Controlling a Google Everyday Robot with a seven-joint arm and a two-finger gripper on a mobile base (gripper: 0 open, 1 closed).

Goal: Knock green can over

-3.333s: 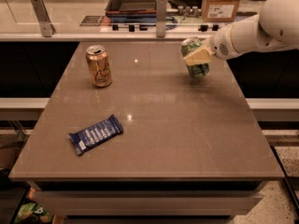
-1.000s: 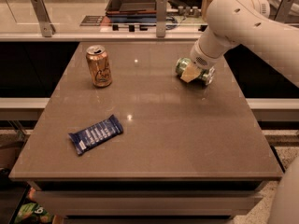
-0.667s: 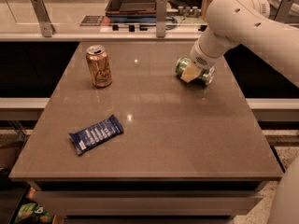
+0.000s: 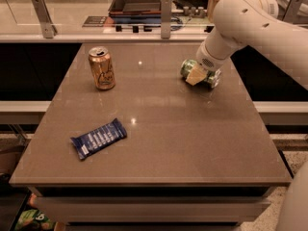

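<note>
The green can [image 4: 188, 68] lies on its side on the brown table [image 4: 163, 129], at the far right part of the top. My gripper [image 4: 197, 75] is down on the can, its tan pad over the can's middle, so only the can's two ends show. The white arm reaches in from the upper right.
An orange-gold can [image 4: 102, 68] stands upright at the far left of the table. A blue snack bar wrapper [image 4: 98, 138] lies near the front left. Behind the table runs a counter with a glass rail and a dark tray [image 4: 139, 1].
Since 3.3 s ago the arm has swung down and the green can has gone from tilted at the gripper to lying on its side. My gripper is opening.
</note>
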